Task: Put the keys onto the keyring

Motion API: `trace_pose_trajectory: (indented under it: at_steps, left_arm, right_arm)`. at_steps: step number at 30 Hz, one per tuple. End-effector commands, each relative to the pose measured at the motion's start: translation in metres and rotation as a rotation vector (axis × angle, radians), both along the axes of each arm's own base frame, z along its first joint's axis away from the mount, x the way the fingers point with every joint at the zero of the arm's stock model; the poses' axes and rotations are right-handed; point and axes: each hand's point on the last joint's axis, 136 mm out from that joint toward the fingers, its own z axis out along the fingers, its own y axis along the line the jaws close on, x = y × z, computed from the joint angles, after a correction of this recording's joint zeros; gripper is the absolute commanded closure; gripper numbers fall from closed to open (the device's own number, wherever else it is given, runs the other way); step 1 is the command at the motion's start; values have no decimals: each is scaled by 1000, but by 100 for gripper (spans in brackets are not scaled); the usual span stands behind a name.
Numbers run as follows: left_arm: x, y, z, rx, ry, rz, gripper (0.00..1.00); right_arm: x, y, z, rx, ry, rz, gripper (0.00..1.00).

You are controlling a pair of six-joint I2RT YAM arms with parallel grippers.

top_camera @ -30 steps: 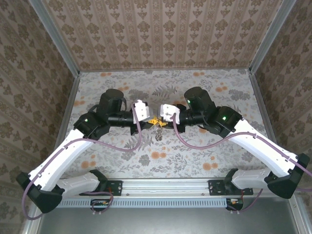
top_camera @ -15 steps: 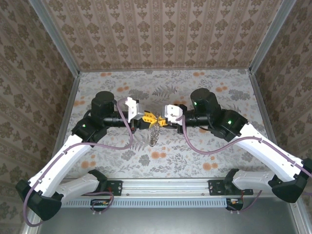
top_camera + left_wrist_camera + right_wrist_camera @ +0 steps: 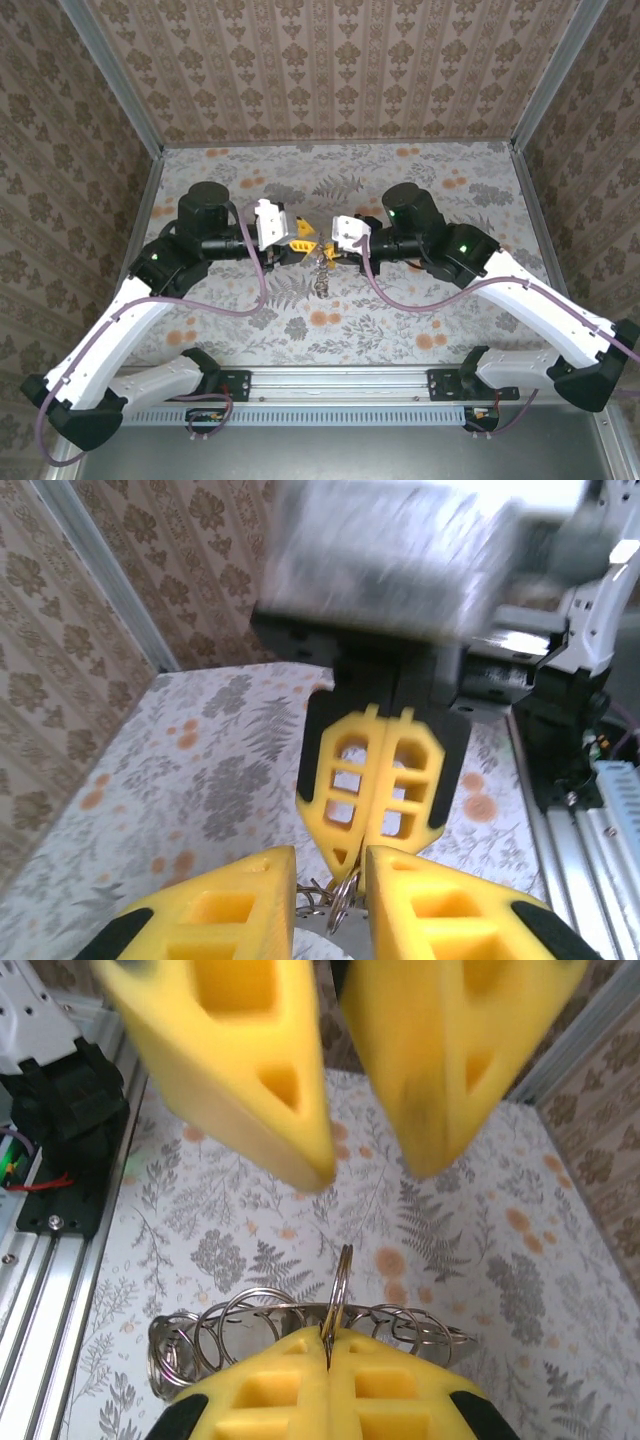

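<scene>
Over the table (image 3: 400, 330), the left gripper (image 3: 368, 1172) has just let go, fingers apart — the right gripper (image 3: 328, 1350) alone clamps the keyring (image 3: 321, 272); handover looks done.

Desk (image 3: 420, 330): flat surface covered in a pale cloth printed with grey leaf sprays and orange blossoms. Far wall (image 3: 340, 70), left wall (image 3: 50, 150) and right wall (image 3: 600, 130): lined with beige-brown damask paper in vertical bands, enclosing the desk on three sides. Left post (image 3: 110, 75) and right post (image 3: 560, 75): grey metal profiles at the far corners. Rail (image 3: 340, 385): slotted aluminium bar along the near edge.
</scene>
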Motion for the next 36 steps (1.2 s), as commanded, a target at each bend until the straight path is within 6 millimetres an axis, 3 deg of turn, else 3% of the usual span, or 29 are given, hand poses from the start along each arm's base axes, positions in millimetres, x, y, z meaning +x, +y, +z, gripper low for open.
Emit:
trace_pose_trajectory:
  at_steps: [1,23,25,27,33,36]
  left_arm:
    - [9,6,-27,167,-47,61,74]
    - [14,-10,-50,247,-31,33,72]
    - [14,-10,-50,245,-33,34,77]
    - [14,-11,-49,244,-34,29,100]
    - [7,-12,-42,196,-33,-1,100]
    - [0,-12,-26,99,-23,-35,100]
  right_arm:
    - [4,-3,11,-7,-12,-31,100]
    - [-4,0,12,2,-9,18,100]
    - [-4,1,12,3,-7,20,100]
    - [-5,1,12,3,-6,21,100]
    - [-7,-1,11,11,-7,21,100]
    - [-13,-1,7,23,8,45,84]
